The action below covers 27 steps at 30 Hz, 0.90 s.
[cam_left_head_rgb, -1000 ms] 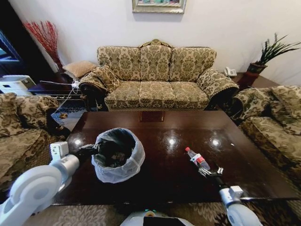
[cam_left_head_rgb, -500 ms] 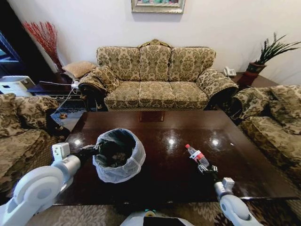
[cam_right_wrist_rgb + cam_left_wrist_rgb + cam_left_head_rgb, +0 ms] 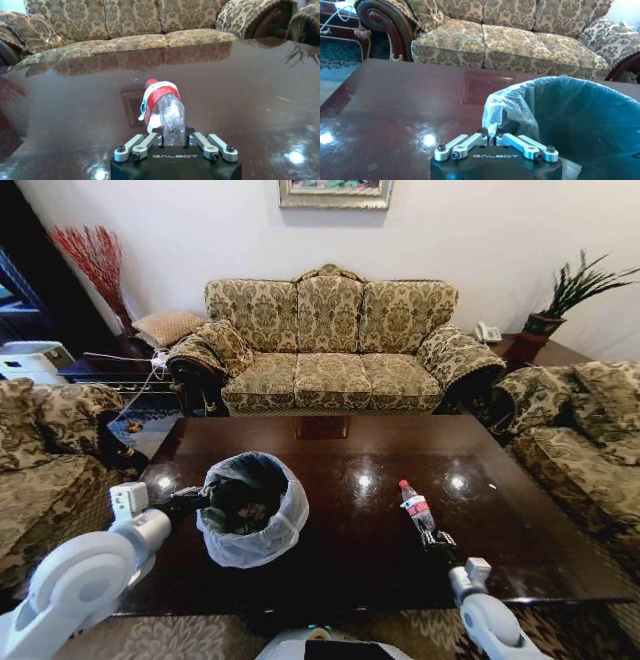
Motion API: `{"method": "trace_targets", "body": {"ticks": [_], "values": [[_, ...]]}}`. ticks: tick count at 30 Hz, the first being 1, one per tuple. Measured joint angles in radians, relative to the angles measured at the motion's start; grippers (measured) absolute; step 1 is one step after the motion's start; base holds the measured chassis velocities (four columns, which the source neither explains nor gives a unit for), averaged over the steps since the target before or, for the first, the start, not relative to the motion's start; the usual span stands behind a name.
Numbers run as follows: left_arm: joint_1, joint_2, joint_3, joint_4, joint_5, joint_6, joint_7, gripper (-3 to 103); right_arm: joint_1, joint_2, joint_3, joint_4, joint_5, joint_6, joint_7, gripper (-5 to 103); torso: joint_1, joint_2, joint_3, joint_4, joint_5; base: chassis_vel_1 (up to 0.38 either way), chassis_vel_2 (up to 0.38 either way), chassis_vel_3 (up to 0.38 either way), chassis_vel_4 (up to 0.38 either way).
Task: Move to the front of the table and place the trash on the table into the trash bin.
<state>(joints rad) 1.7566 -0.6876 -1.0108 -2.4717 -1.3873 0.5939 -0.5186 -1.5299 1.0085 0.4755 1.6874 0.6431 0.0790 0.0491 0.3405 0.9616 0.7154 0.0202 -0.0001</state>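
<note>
Trash here is one clear plastic bottle (image 3: 417,509) with a red cap and a red-and-white label, its ribbed, see-through body pinched at the base between the fingers of the right gripper (image 3: 438,541). It lies low over the table (image 3: 520,525), cap end pointing away from the robot toward the sofa (image 3: 330,345); in the right wrist view the bottle (image 3: 163,110) rises from between the closed-in metal fingers, the right gripper (image 3: 173,137) clamped on it.

That table is a broad rectangle of dark-brown wood, polished so glossy that ceiling lights and the sofa's floral upholstery mirror in it, with a paler inlaid square at the sofa-side edge.

To the bottle's left on the table stands the trash bin (image 3: 251,510), round and dark, lined with a thin, crinkled whitish bag folded over its rim. The left gripper (image 3: 204,498) is at the bin's rim on the side away from the bottle, its fingers (image 3: 496,135) pressed together on the bag's film.
</note>
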Motion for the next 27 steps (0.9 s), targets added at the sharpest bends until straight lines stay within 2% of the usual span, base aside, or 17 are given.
{"method": "trace_targets", "body": {"ticks": [6, 9, 10, 12, 13, 14, 16, 18, 24, 27], "values": [[0.004, 0.024, -0.012, 0.006, -0.006, 0.0, -0.002, 3, 0.022, 0.029, 0.019, 0.183, 0.023, 0.001, 0.024, 18, 0.0, 0.0, 0.0, -0.0002, 0.0, 0.0, 0.0, 0.0, 0.0], [0.006, 0.046, -0.039, 0.019, -0.022, 0.0, -0.006, 3, 0.093, 0.047, -0.021, 0.342, 0.012, -0.024, 0.026, 18, 0.0, 0.0, 0.0, -0.0001, -0.0003, 0.0, 0.0, 0.0, 0.0], [0.006, 0.046, -0.039, 0.019, -0.022, 0.0, -0.006, 3, 0.093, 0.047, -0.021, 0.342, 0.012, -0.024, 0.026, 18, 0.0, 0.0, 0.0, -0.0001, -0.0003, 0.0, 0.0, 0.0, 0.0], [0.007, 0.062, -0.063, 0.029, -0.036, 0.0, -0.009, 3, 0.152, 0.05, -0.068, 0.434, 0.025, -0.047, 0.02, 18, 0.0, 0.0, 0.0, 0.0001, -0.0003, 0.0, 0.0, 0.0, 0.0], [0.009, 0.076, -0.083, 0.037, -0.048, 0.0, -0.014, 3, 0.202, 0.045, -0.114, 0.521, 0.061, -0.085, 0.0, 18, 0.0, 0.0, 0.0, 0.0003, 0.0001, 0.0, 0.0, 0.0, 0.0], [0.009, 0.076, -0.083, 0.037, -0.048, 0.0, -0.014, 3, 0.202, 0.045, -0.114, 0.521, 0.061, -0.085, 0.0, 18, 0.0, 0.0, 0.0, 0.0003, 0.0001, 0.0, 0.0, 0.0, 0.0], [0.011, 0.089, -0.096, 0.044, -0.054, 0.0, -0.016, 3, 0.242, 0.025, -0.166, 0.625, 0.116, -0.141, -0.024, 18, 0.0, 0.0, 0.0, 0.0003, -0.0002, 0.0, 0.0, 0.0, 0.0], [0.011, 0.096, -0.1, 0.051, -0.054, 0.0, -0.017, 3, 0.256, -0.029, -0.226, 0.724, 0.181, -0.189, -0.065, 18, 0.0, 0.0, 0.0, 0.0001, -0.0005, 0.0, 0.0, 0.0, 0.0], [0.002, 0.092, -0.079, 0.046, -0.049, 0.0, -0.018, 3, 0.299, -0.092, -0.321, 0.76, 0.201, -0.193, -0.137, 18, 0.0, 0.0, 0.0, -0.0002, 0.0, 0.0, 0.0, 0.0, 0.0], [0.005, 0.085, -0.076, 0.02, -0.047, 0.001, -0.018, 3, 0.373, -0.101, -0.423, 0.725, 0.145, -0.166, -0.192, 18, 0.0, 0.0, 0.0, 0.0, 0.0002, 0.0, 0.0, 0.0, 0.0]]}}
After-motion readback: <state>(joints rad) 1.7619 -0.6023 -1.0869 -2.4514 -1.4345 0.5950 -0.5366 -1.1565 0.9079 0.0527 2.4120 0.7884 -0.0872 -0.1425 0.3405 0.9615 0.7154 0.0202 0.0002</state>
